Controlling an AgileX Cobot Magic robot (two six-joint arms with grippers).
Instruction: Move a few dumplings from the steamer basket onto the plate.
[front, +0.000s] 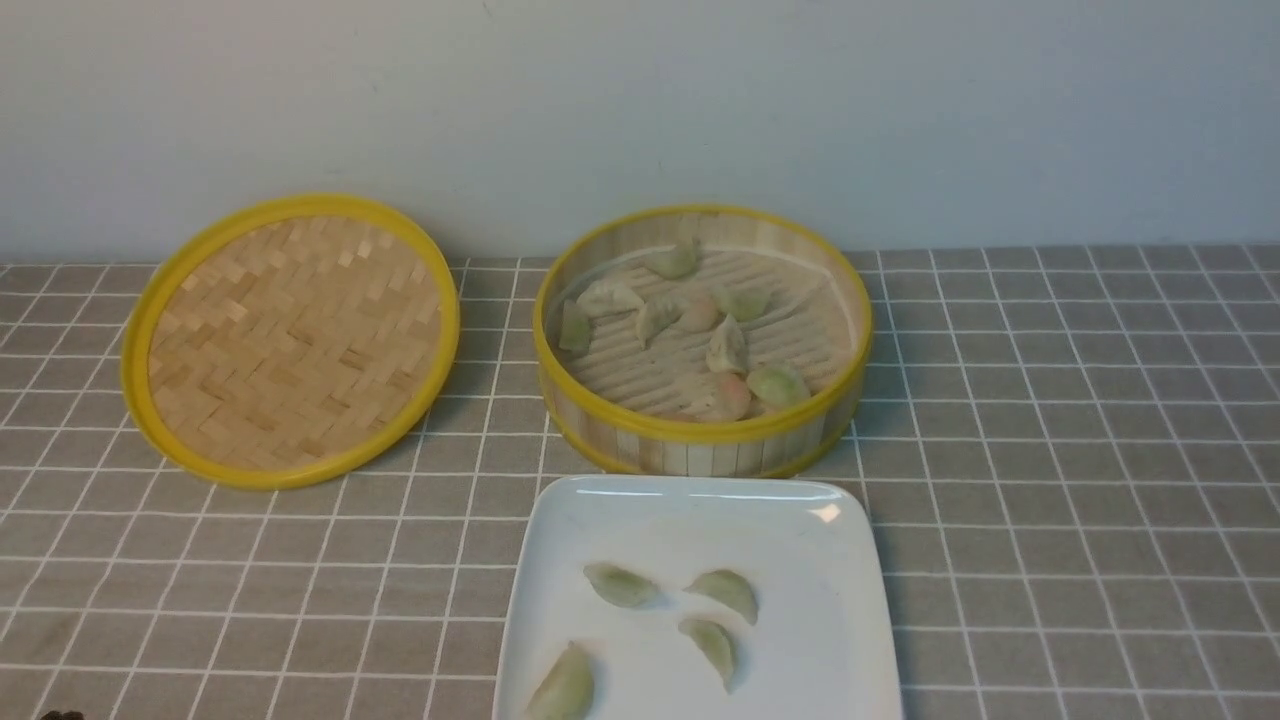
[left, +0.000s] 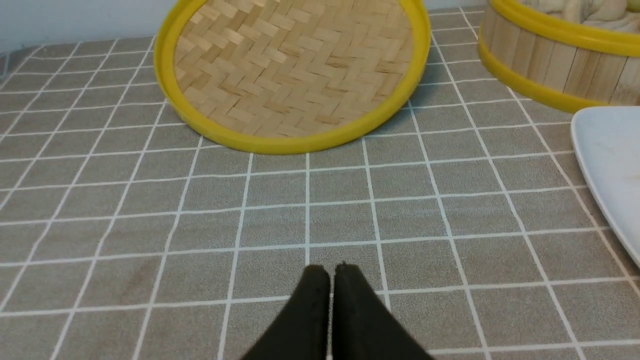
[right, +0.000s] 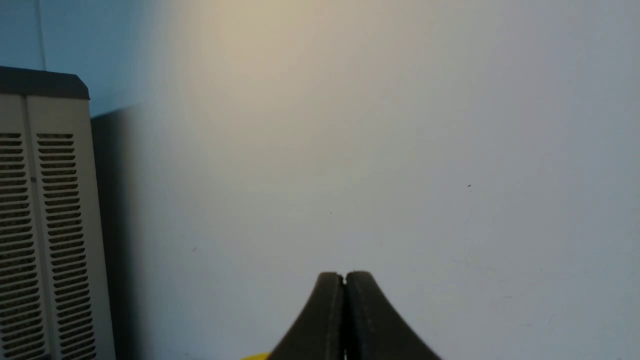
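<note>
Dumplings (front: 660, 625) already lie four to the plate (front: 800, 520), which sits on the desk (front: 1080, 450) just in front of the steamer basket (front: 700, 435), where more remain; a few have been moved, so the task looks done or nearly so. Any further pick should come straight down over a loose dumpling near the basket's middle, clear of the upright wall. Left tool (left: 331, 272) hangs pinched together and empty low over the desk before the lid (left: 292, 75); right tool (right: 345, 280) is likewise closed and empty, raised toward the wall.

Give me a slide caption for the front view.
Four dumplings sit on the white plate; more remain in the steamer basket, lid set aside.
</note>
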